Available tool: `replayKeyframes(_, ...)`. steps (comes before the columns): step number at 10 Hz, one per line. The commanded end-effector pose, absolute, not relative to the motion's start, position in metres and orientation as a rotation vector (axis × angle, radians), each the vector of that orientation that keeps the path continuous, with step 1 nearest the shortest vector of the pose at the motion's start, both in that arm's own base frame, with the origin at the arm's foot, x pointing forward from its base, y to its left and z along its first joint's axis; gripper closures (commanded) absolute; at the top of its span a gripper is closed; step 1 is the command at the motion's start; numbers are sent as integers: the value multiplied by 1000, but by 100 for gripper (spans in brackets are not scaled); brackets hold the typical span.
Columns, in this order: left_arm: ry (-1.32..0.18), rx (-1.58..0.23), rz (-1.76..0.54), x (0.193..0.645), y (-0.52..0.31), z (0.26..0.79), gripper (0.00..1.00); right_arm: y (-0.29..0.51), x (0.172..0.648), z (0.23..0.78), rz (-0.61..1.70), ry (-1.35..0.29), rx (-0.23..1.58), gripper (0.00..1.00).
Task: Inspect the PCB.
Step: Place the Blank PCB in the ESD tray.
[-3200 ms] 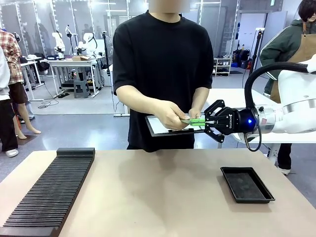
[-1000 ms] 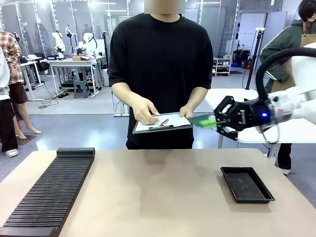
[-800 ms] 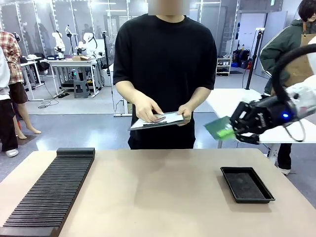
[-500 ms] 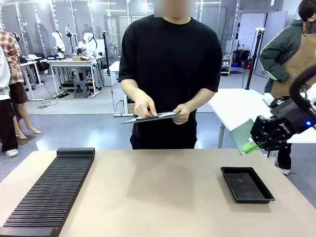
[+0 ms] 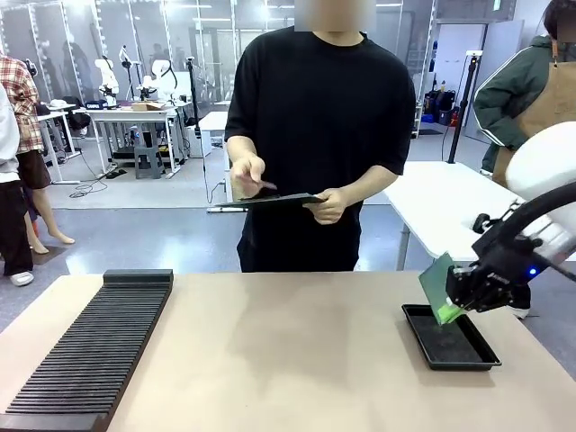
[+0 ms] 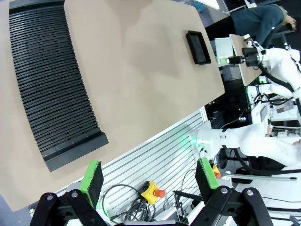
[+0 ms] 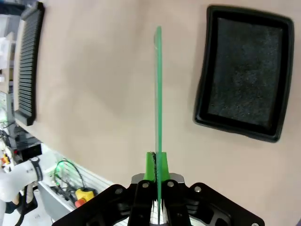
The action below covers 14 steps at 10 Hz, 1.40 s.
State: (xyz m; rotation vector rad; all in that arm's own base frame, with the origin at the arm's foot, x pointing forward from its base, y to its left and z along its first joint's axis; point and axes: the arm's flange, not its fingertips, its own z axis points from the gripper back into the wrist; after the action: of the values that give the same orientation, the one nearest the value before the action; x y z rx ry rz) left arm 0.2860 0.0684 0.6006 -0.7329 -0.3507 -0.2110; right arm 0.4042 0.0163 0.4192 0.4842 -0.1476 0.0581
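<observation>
Now the right claw, clamped on the PCB, has come down from beside the person's clipboard to just above the black tray on the table. Board tilted, edge-on in the wrist view. Left claw spread apart, holding nothing.
</observation>
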Motion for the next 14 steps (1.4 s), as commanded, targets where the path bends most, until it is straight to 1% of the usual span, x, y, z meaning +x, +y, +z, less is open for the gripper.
replayKeyframes(1,-342,-727,-211,287,68,605,0,12,429,401,7,-120,421,97)
replayKeyframes(2,-342,-727,-211,287,68,605,0,13,435,396,-2,-135,456,97)
replayKeyframes(3,-342,-727,-211,287,68,605,0,14,437,391,2,-113,486,97)
replayKeyframes(5,-342,-727,-211,287,68,605,0,15,444,379,-4,-68,452,97)
replayKeyframes(6,-342,-727,-211,287,68,605,0,15,445,382,-17,-72,486,97)
replayKeyframes(7,-342,-727,-211,287,68,605,0,11,436,377,15,-92,458,97)
replayKeyframes(10,-342,-727,-211,287,68,605,0,11,436,377,15,-92,458,97)
replayKeyframes(11,-342,-727,-211,287,68,605,0,11,439,376,10,-83,461,97)
replayKeyframes(12,-342,-727,-211,287,68,605,0,5,453,359,-45,-89,394,97)
replayKeyframes(13,-342,-727,-211,287,68,605,0,-6,462,355,-77,-143,410,97)
replayKeyframes(14,-342,-727,-211,287,68,605,0,-11,467,347,-47,-116,425,97)
